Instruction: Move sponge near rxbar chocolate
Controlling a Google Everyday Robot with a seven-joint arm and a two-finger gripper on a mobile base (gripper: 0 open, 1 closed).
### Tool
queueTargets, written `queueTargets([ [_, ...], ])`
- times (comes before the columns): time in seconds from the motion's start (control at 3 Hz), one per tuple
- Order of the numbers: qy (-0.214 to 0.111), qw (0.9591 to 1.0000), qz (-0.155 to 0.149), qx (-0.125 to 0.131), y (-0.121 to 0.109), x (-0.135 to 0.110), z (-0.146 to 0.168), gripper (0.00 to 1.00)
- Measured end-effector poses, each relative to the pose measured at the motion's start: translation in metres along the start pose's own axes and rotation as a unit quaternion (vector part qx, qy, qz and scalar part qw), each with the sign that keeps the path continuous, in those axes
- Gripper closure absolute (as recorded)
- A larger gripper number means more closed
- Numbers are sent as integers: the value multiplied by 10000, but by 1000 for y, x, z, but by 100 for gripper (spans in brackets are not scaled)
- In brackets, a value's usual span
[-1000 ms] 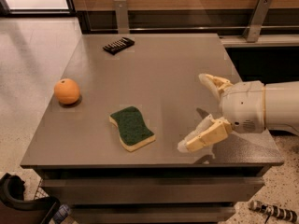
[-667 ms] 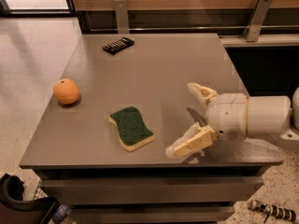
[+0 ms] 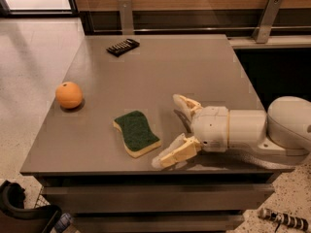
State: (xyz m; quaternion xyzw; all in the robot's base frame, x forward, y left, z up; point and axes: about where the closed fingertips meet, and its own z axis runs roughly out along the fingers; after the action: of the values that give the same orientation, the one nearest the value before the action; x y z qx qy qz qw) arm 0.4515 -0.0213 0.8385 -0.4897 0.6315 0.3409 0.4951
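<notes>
Two fingers [image 3: 181, 152] spread wide, the gripper [image 3: 170, 130] stands just beside the sponge [image 3: 137, 133], its arm [image 3: 252, 129] cut off at the edge.

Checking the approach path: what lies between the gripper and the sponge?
Nothing but bare tabletop: in the camera view the open gripper sits beside the sponge, apart from it.
</notes>
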Motion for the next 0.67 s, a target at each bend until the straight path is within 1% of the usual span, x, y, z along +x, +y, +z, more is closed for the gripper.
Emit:
queueTargets([
  [0.67,-206,9994,101,-272,7,7,43,0],
])
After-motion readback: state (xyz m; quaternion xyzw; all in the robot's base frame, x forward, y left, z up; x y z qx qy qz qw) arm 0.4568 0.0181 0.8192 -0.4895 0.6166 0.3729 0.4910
